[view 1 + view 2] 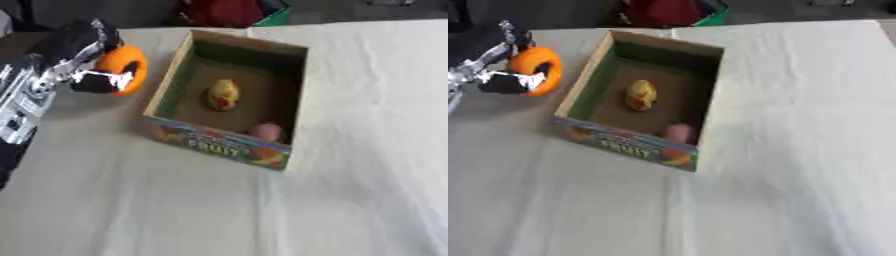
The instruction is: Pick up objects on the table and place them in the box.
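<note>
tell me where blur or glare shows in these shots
Left eye view: soft overall, the print on the cardboard box smeared, the pale pink object shapeless. Right eye view: the white tablecloth bright, nearly washed out; the left hand around the orange ball blurred.

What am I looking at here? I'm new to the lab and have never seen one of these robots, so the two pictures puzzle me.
Both pictures are the same moment, taken by the two eyes of a camera in a humanoid robot's head, looking down at a table covered with a white cloth. The black and silver thing coming in at the left is the robot's left hand, steered by a person. Its fingers are curled round an orange round object, held beside the cardboard box, not over it yet. The box is open on top and already holds a yellow fruit-like object and a small pink object in its near corner. The right hand is out of sight.
</note>
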